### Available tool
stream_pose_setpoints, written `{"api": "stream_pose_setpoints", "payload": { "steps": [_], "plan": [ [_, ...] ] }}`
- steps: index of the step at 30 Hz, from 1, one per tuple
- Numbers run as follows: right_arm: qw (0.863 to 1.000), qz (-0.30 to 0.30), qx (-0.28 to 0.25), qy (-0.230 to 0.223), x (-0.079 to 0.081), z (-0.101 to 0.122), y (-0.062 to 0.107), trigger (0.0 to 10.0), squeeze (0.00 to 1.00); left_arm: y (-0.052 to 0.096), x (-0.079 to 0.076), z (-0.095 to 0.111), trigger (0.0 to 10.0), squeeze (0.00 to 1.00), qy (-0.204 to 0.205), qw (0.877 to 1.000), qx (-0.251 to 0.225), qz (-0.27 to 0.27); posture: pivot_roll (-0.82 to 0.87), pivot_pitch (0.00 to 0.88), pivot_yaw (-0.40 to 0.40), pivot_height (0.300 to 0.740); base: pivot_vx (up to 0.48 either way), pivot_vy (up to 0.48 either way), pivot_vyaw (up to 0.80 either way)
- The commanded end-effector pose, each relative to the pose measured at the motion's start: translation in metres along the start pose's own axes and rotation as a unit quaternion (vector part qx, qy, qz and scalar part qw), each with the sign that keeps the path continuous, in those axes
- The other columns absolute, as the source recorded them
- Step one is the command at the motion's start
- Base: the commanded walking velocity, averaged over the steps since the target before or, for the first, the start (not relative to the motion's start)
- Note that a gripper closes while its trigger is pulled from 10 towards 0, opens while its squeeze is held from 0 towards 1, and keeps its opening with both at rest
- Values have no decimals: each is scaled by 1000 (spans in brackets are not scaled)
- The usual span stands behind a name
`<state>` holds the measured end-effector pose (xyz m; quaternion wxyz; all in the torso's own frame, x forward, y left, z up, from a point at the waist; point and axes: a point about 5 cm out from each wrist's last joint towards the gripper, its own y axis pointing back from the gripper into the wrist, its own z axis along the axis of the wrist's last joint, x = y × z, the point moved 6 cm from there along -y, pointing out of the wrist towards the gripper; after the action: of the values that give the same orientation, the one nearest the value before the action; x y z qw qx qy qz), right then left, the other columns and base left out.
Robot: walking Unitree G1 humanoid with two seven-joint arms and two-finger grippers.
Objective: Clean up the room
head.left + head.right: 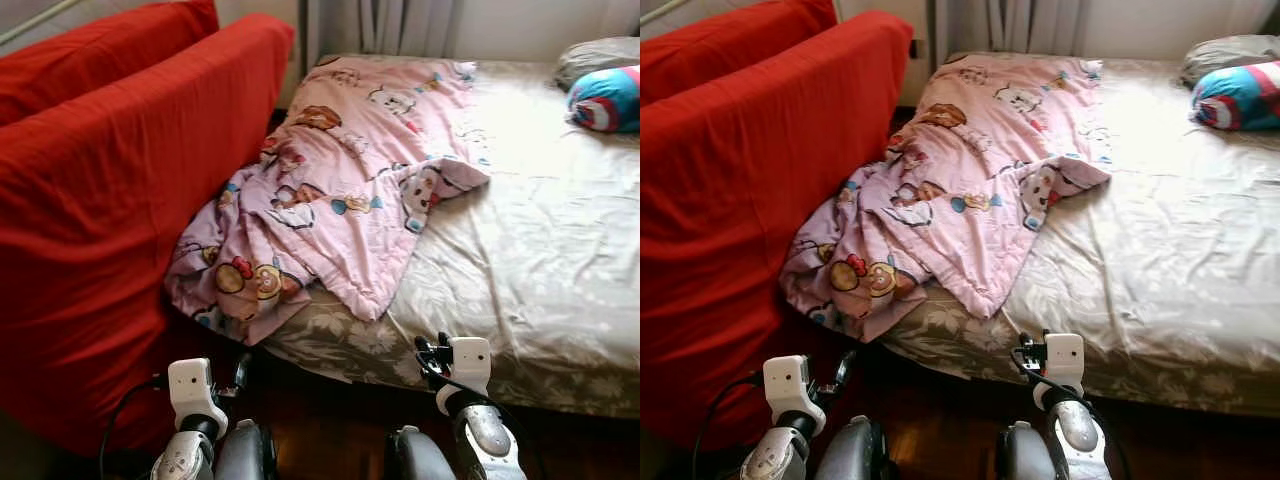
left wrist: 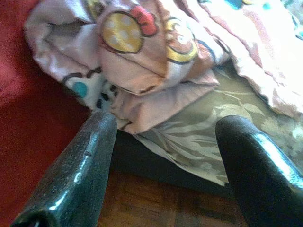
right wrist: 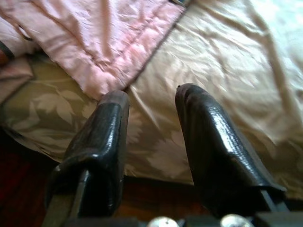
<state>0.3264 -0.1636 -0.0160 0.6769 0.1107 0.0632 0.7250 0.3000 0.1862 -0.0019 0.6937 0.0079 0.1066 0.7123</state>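
A red sofa (image 1: 110, 200) is seen on the left, pressed close against a bed (image 1: 540, 250) that runs to the right. A pink cartoon-print quilt (image 1: 340, 190) is crumpled along the bed's left side, its lower corner bunched against the sofa and spilling over the bed's near edge. Toward the far right, a grey pillow (image 1: 598, 55) and a blue, red and white cushion (image 1: 606, 98) are laid at the head of the bed. Low in the foreground, the left claw (image 2: 161, 142) is held with fingers spread wide, empty, just short of the bunched quilt corner. The right claw (image 3: 151, 123) is held partly open, also empty, near the bed's edge beside the quilt's hem. The step in hand is judged to be the approach to the quilt; next, a reach forward and a closing on its edge is likely called for.
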Motion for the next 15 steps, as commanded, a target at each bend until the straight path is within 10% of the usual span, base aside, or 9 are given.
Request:
{"api": "stream_pose_setpoints", "payload": {
  "steps": [1, 15],
  "plan": [
    [1000, 2, 9, 2, 0, -4, 1, 10000, 0, 2, 1, -5, 10000, 0, 1, 1000, 12, 2, -89, 149, 25, 620, 0, 0, 0],
    [1000, 11, 1, 4, 5, -3, 1, 10000, 0, 2, 0, -5, 10000, 0, 2, 1000, 12, 1, -88, 151, 25, 620, 283, 0, 286]
  ]
}}
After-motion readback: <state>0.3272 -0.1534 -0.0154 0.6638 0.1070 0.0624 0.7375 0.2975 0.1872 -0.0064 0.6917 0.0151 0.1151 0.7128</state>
